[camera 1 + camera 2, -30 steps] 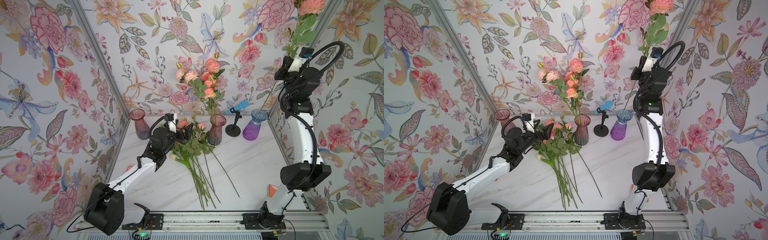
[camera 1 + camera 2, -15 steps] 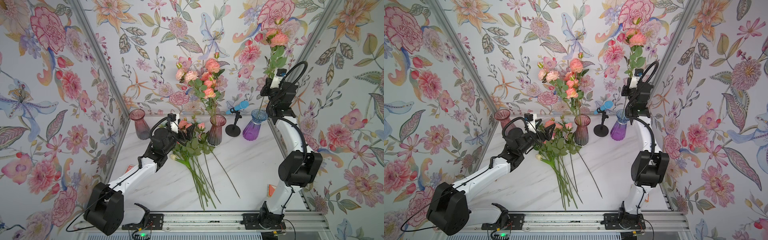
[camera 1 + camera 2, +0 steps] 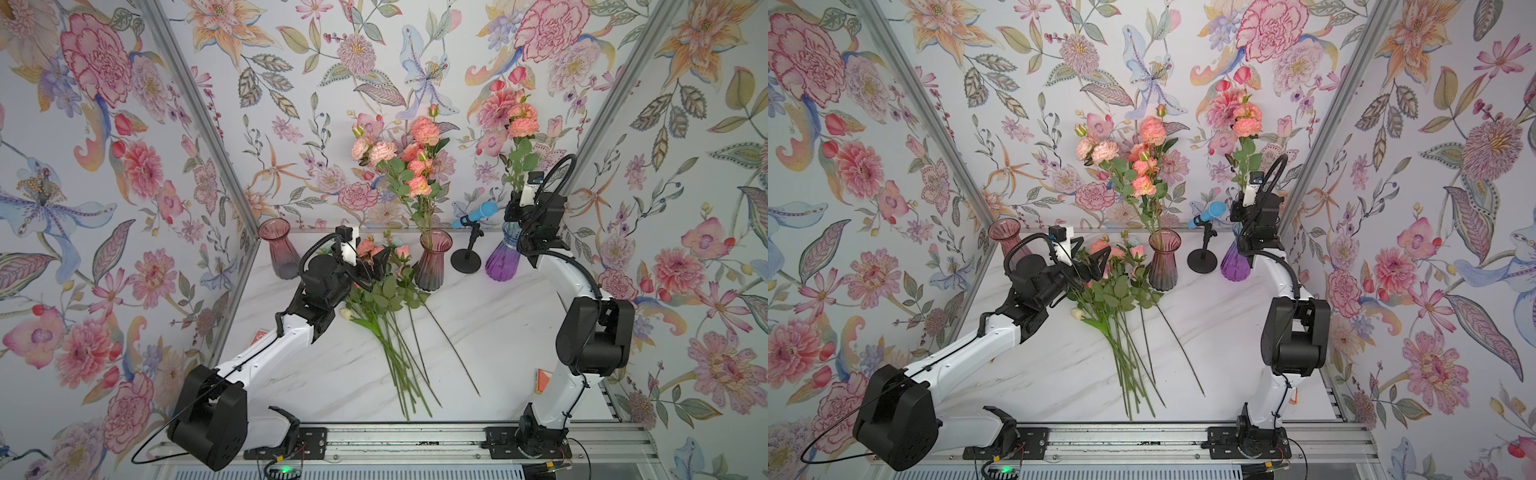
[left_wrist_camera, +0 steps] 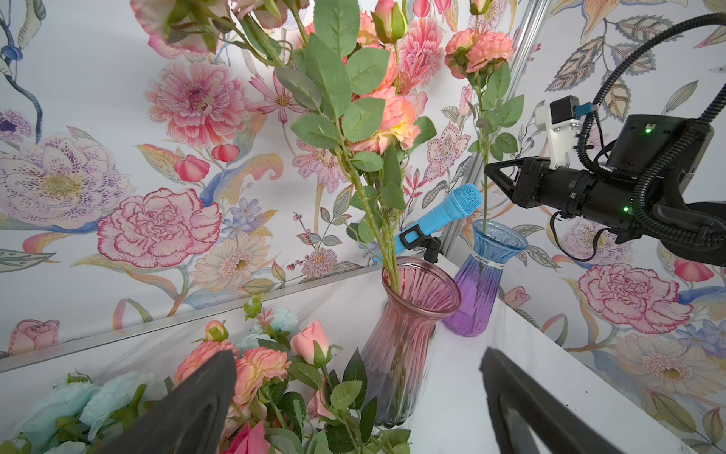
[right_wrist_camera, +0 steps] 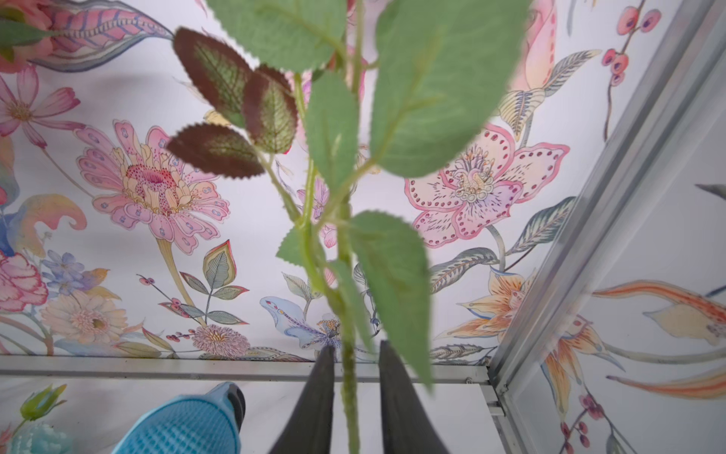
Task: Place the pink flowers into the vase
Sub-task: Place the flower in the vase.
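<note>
A pink flower [image 3: 521, 120] stands upright with its stem in the blue-and-purple vase [image 3: 503, 259] at the back right. My right gripper [image 5: 355, 350] is around that stem above the vase mouth, open, with a small gap on each side of the stem [image 5: 347, 365]. From the left wrist view the right gripper [image 4: 491, 173] reaches the stem sideways. Several pink flowers [image 3: 415, 158] fill the middle pink vase [image 3: 434, 266]. More pink flowers [image 3: 386, 286] lie in a pile on the table. My left gripper [image 3: 368, 266] hovers wide open over their heads, holding nothing.
An empty pink vase [image 3: 280, 253] stands at the back left. Between the two right-hand vases stands a blue microphone [image 3: 473, 216] on a black stand. Pale blue flowers [image 4: 59, 405] lie in the pile. Patterned walls close in on three sides.
The right arm came down from high up with the pink flower, its stem now in the blue-and-purple vase, and its jaws have parted slightly. The left arm has barely moved.
</note>
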